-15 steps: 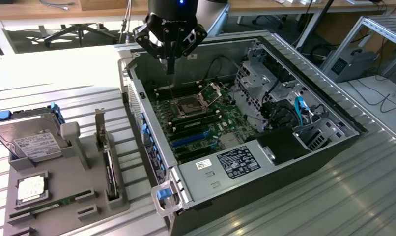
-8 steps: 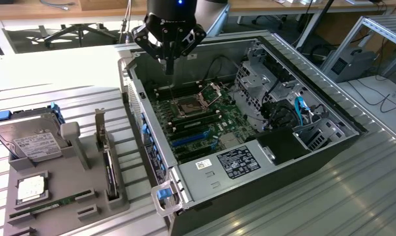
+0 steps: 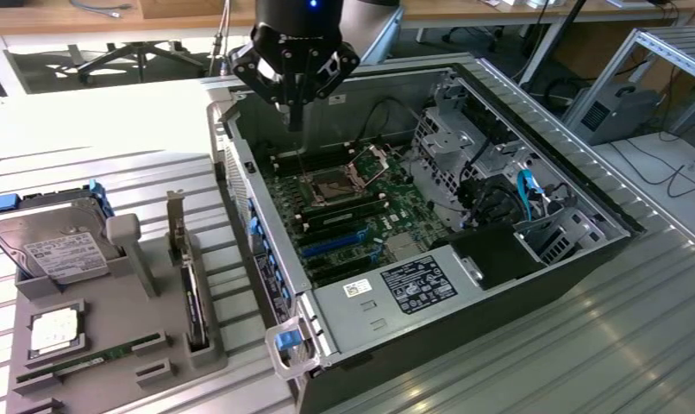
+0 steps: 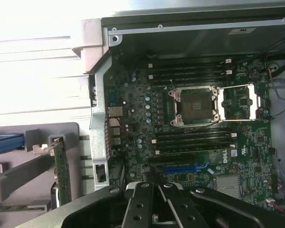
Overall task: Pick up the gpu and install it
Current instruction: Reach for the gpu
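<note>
Your slatted metal worktop (image 3: 589, 345) carries an open computer case (image 3: 371, 332) lying on its side. On the exterior view's left, just beside it, sits a grey holder (image 3: 117, 349). The motherboard (image 3: 365, 220) faces up inside the case. A hard drive (image 3: 54, 246) leans at the holder's far end. The gpu (image 3: 190, 289) stands on edge in the holder, untouched. Your pincer (image 3: 295, 123) hangs over the case's far end, closed tight and empty.

1 PC case (image 3: 520, 95) on 1 bench (image 3: 623, 345), w/ 1 motherboard (image 3: 360, 220) & 1 CPU socket (image 3: 330, 183). 1 grey holder (image 3: 140, 345) at 8 o'clock in exterior view: 1 gpu (image 3: 190, 289), 1 large hard drive (image 3: 54, 246), 1 CPU, 1 RAM stick (image 3: 89, 358).
</note>
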Motion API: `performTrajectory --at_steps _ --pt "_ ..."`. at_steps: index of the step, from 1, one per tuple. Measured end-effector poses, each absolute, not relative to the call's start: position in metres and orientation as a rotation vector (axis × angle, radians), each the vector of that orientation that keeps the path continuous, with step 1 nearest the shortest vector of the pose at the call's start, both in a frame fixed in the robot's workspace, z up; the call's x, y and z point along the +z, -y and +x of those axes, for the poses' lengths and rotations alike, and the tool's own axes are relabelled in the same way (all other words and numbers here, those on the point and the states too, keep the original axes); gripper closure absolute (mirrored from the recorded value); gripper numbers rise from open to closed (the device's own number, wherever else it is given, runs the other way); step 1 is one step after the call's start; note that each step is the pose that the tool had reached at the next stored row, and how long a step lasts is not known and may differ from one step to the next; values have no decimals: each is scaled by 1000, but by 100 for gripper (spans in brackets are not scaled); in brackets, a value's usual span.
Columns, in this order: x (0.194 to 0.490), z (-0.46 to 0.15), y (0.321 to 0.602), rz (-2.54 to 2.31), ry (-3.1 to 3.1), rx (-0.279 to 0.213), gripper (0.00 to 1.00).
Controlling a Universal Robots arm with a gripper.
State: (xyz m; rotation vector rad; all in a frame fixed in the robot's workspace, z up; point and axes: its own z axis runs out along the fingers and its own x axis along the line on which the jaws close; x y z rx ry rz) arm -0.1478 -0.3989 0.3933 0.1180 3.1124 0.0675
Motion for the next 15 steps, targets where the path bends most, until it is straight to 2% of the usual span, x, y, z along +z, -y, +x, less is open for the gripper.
performTrajectory --at_steps 15 --pt "393 -151 399 118 -3112 68 89"
